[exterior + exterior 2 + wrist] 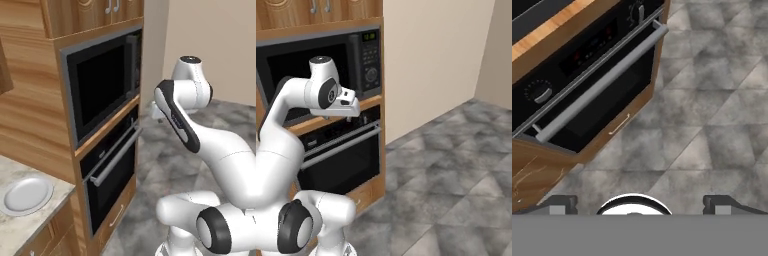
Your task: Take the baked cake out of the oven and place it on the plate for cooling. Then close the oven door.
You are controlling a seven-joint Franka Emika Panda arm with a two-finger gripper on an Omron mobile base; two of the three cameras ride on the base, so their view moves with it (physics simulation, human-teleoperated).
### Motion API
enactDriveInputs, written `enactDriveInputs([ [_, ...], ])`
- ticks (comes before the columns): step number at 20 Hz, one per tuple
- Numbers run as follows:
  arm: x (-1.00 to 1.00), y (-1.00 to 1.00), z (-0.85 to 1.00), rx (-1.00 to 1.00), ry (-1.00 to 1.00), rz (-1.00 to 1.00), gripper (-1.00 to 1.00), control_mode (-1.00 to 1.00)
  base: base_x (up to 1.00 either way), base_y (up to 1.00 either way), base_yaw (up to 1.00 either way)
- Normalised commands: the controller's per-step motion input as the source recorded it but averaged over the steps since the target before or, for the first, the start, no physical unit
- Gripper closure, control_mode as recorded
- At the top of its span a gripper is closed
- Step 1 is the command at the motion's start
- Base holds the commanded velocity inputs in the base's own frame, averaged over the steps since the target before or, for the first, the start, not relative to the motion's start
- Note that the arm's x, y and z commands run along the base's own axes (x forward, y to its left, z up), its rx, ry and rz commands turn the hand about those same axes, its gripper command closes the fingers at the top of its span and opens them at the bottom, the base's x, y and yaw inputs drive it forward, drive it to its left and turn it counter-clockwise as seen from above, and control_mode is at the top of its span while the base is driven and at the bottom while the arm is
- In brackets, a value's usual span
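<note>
Two fingertips (562, 204) of the gripper (640, 205) are being held wide apart, nothing being gripped or touched, above grey floor (712, 100). Oven (577, 70) is being seen at ten o'clock, oven door (607, 95) shut, handle (602, 82) untouched. Plate (26, 195) is being kept on counter (20, 227), at eight o'clock in the left base view.
</note>
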Motion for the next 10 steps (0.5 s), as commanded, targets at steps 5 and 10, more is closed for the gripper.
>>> enactDriveInputs([
  [5, 0.00, 0.00, 0.00, 0.00, 0.00, 0.00, -1.00, 1.00, 0.02, 0.56, -0.29],
  [10, 0.00, 0.00, 0.00, 0.00, 0.00, 0.00, -1.00, 1.00, 0.24, 0.17, -0.31],
])
